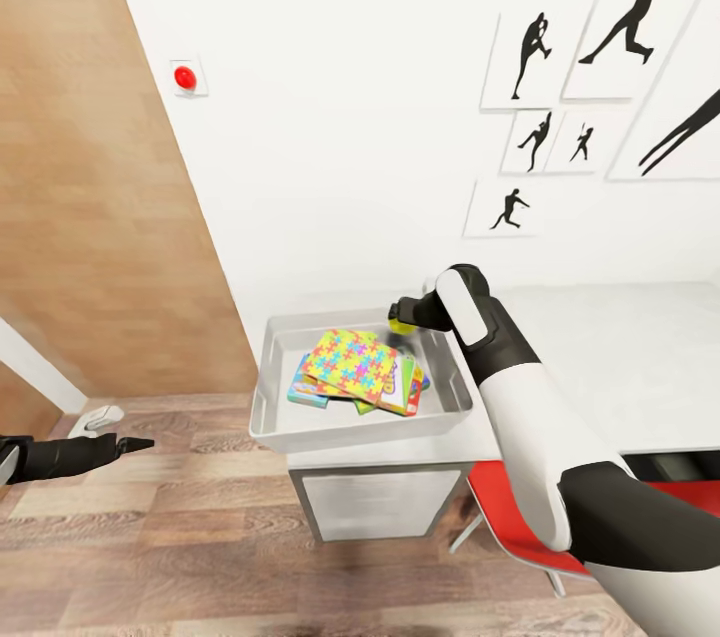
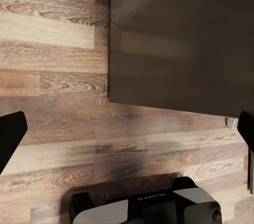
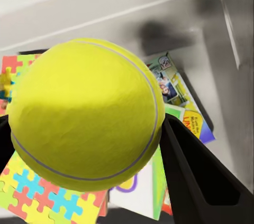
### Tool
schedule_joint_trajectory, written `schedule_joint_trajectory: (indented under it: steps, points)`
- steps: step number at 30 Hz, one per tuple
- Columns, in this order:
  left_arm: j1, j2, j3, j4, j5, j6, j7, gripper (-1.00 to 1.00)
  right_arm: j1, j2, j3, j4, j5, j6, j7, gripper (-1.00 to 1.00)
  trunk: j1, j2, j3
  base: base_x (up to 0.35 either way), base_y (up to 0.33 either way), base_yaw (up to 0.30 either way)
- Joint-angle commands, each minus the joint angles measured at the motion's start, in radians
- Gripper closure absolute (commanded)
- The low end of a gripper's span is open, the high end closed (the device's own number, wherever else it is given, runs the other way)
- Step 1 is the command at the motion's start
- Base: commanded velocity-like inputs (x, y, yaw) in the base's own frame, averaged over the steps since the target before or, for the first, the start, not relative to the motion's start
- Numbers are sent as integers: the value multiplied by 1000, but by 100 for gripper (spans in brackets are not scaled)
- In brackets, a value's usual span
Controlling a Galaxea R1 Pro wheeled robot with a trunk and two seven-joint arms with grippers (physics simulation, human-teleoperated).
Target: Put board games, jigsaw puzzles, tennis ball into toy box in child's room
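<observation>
The toy box (image 1: pixel 272 387), a pale grey tray-bin, sits on the left end of the table (image 1: pixel 620 367). A bright jigsaw puzzle (image 1: pixel 350 362) lies on top inside it, over colourful board games (image 1: pixel 408 389). My right gripper (image 1: pixel 408 313) hovers over the box's far right corner, shut on the yellow-green tennis ball (image 1: pixel 402 325). In the right wrist view the tennis ball (image 3: pixel 87 108) sits between the black fingers (image 3: pixel 198 176), above the puzzle (image 3: pixel 32 195), the board games (image 3: pixel 177 94) and the box wall (image 3: pixel 159 18). My left gripper (image 1: pixel 135 444) hangs open and empty, low over the floor.
A white drawer unit (image 1: pixel 380 502) stands under the table's left end, with a red chair (image 1: pixel 505 512) beside it under my right arm. A red button (image 1: pixel 185 77) is on the wall. Wood-plank floor (image 2: pixel 58 76) and the robot's base (image 2: pixel 148 208) lie below the left gripper.
</observation>
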Motion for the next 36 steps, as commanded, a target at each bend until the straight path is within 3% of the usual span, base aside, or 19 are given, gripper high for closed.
schedule_joint_trajectory:
  steps: [1,19,36]
  points:
    - [-1,0,9,-1,-10,7,-5,-100,-1,-3,1,-1,-14,2,-11,100,1,-2,-4,0,-47,0]
    - [-1,0,8,-1,-10,7,-5,-100,-3,-32,-3,-2,-13,2,-11,100,1,-2,-33,0,-43,0]
    - [-1,0,7,-1,-10,5,-5,-100,-26,-35,-4,-3,-12,2,-8,100,1,-2,-61,9,0,0]
